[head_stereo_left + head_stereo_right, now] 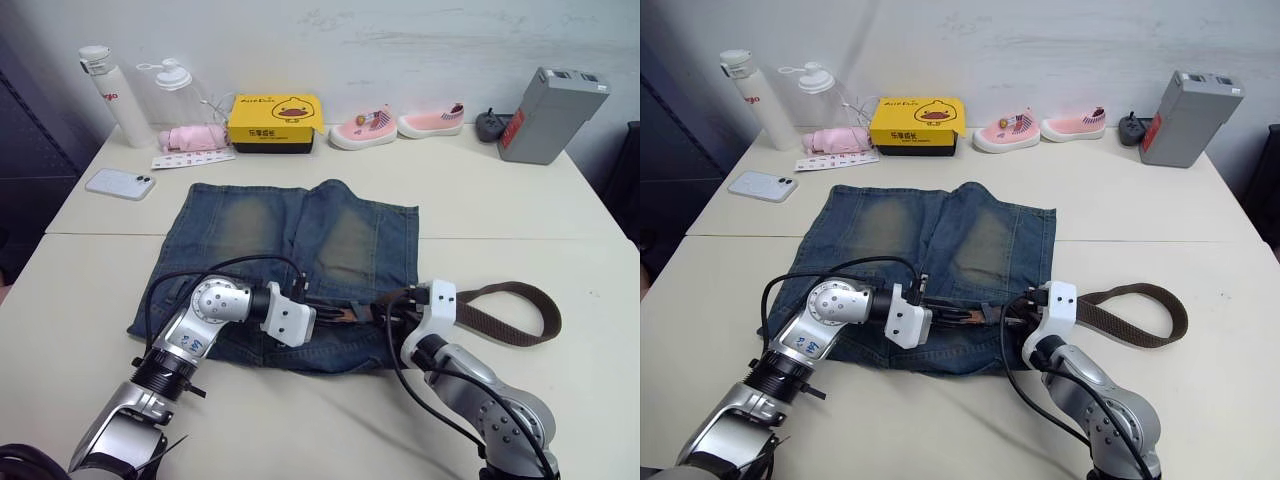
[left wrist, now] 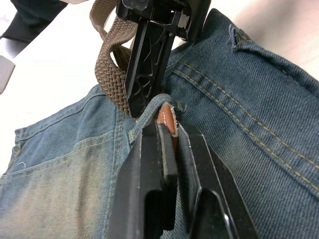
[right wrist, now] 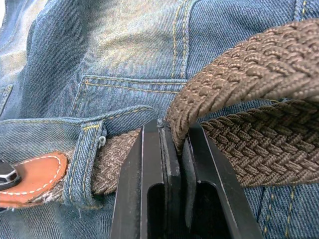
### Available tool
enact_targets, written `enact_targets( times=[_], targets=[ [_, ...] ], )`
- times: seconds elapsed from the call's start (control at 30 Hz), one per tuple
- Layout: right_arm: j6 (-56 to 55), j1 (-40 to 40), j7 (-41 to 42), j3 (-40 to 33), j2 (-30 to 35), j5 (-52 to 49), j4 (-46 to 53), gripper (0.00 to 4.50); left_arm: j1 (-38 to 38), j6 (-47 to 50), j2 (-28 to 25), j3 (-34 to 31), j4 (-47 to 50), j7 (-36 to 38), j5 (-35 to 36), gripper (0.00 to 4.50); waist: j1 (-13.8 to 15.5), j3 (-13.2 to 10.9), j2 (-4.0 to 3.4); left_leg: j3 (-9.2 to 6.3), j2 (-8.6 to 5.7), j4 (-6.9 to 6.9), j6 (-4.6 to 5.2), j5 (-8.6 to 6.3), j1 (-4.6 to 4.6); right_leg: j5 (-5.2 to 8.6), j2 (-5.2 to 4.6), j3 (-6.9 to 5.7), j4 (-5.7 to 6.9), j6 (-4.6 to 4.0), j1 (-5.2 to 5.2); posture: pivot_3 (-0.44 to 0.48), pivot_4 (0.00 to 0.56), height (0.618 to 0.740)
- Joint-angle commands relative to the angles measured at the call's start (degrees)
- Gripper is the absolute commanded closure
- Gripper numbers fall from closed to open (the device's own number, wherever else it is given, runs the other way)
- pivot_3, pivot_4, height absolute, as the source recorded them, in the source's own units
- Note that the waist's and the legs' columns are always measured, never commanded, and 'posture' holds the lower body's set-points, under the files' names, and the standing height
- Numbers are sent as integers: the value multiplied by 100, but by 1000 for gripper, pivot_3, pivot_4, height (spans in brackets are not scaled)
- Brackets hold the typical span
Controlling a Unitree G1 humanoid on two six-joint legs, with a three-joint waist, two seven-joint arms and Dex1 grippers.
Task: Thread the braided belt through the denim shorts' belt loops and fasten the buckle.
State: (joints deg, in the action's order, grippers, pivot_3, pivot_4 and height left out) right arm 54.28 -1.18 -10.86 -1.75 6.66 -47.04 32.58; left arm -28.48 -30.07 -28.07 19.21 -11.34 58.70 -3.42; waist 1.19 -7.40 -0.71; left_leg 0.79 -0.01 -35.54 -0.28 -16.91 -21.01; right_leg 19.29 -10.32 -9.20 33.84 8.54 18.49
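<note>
We are in the middle of threading: the braided belt already runs under one belt loop on the waistband of the denim shorts, which lie flat on the table. Our left gripper is clenched on the belt's tan leather tip right where it comes out of a loop, and our right gripper is pinched on the woven strap just beside the threaded loop. The rest of the belt curls in a loose loop on the table to the right of the shorts. We cannot make out the buckle.

Next, we judge, the left should draw the tip onward while the right feeds slack.

The strap is a coarse, springy brown weave; the denim is faded, soft and double-stitched; the tip is smooth stitched leather.
</note>
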Motion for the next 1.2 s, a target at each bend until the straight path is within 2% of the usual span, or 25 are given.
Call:
enact_targets(
  times=[0.03,0.1,0.17,0.2,0.27,0.4,0.43,0.5,0.57,0.63,0.67,0.73,0.8,0.93,1.07,1.1,1.13,1.2],
  targets=[
    [274,-124,24,122,33,31,14,4500,-45,-31,17,16,17,-122,-50,4349,0,0,1,0,0,0,0,0,0,0,0,0,0,0,0,0,150,683],
    [254,-118,53,65,1,-52,118,4500,-11,-17,21,11,56,-157,-58,4349,0,0,0,0,-1,0,0,0,-1,0,-1,0,-1,0,0,0,150,683],
    [204,-116,120,-95,-5,-212,285,3672,16,13,21,-3,73,-183,-51,4500,6,0,0,0,-1,0,0,0,-1,0,-1,0,0,0,0,0,150,683],
    [206,-119,154,-152,5,-279,346,3415,22,26,21,-6,78,-189,-44,4500,9,0,0,-1,-1,0,0,0,-2,0,-1,0,-1,0,1,0,150,683],
    [229,-121,328,-375,228,-540,641,2476,39,95,18,-29,144,-198,10,4500,6,-2,-2,-1,-2,-1,1,-1,-3,0,-1,1,-2,0,0,0,150,683],
    [128,-210,1253,-644,1366,-765,1439,424,11,228,27,-37,240,-209,66,4500,21,-9,-8,-1,-10,-7,7,-4,-13,0,-6,3,-9,0,0,0,150,683],
    [54,-253,1535,-637,1706,-702,1616,59,12,258,31,-43,255,-213,82,4500,20,-9,-7,-1,-8,-8,8,-4,-13,0,-6,2,-10,0,0,0,150,683],
    [-87,-339,2137,-609,2377,-596,1934,59,9,293,35,-47,268,-214,97,4500,21,-10,-8,-1,-6,-7,7,-4,-12,0,-3,-3,-13,0,-2,0,150,683],
    [-480,-382,2866,-267,3365,144,2226,59,-7,312,39,-46,260,-204,103,4500,21,-12,-6,2,-6,-8,8,-4,-13,0,-3,-3,-23,0,-6,0,150,683],
    [-1344,-490,3331,507,4417,1630,2272,59,-22,331,49,-46,254,-206,102,4500,22,-16,2,10,-6,-10,8,-4,-12,0,-3,-5,-36,1,-10,0,150,683],
    [-2123,-583,3565,1071,4873,2605,2108,59,-41,343,68,-44,268,-212,104,4500,22,-17,4,14,-7,-9,8,-4,-11,1,-4,-4,-39,1,-10,0,150,683],
    [-3301,-681,3756,1823,5312,3986,1717,59,-62,374,92,-43,301,-210,118,4500,24,-16,10,19,-8,-11,7,-4,-11,1,-6,-3,-41,2,-9,0,150,683],
    [-3937,-573,3614,2361,5241,4990,1230,59,-43,412,98,-50,356,-221,125,4500,31,-17,20,19,-6,-12,5,-3,-10,2,-5,-7,-40,3,-10,0,150,683],
    [-4396,-434,3522,2814,4788,6063,617,59,15,478,81,-74,451,-248,108,4500,37,-19,25,18,-7,-35,5,-2,-16,1,-6,-10,-39,3,-16,0,150,683],
    [-4103,-472,3410,2806,4206,6507,200,1131,26,544,51,-90,541,-243,116,4500,37,-17,25,7,-1,-43,5,-3,-16,2,-1,-18,-39,3,-25,0,150,683],
    [-4001,-545,3443,2740,4120,6470,172,1693,27,553,41,-89,571,-238,112,4500,36,-16,23,7,-3,-42,5,-3,-16,2,-2,-17,-40,3,-26,0,150,683],
    [-3926,-598,3467,2687,4051,6447,154,1906,29,561,33,-88,594,-234,110,4500,36,-16,23,7,-4,-43,6,-3,-16,2,-3,-17,-40,3,-26,0,150,683],
    [-3598,-749,3393,2343,3806,6226,137,2860,34,476,-21,-55,635,-211,47,4500,42,-16,24,-2,-4,-44,7,-3,-12,2,-2,-21,-41,3,-38,0,150,683]
  ],
)
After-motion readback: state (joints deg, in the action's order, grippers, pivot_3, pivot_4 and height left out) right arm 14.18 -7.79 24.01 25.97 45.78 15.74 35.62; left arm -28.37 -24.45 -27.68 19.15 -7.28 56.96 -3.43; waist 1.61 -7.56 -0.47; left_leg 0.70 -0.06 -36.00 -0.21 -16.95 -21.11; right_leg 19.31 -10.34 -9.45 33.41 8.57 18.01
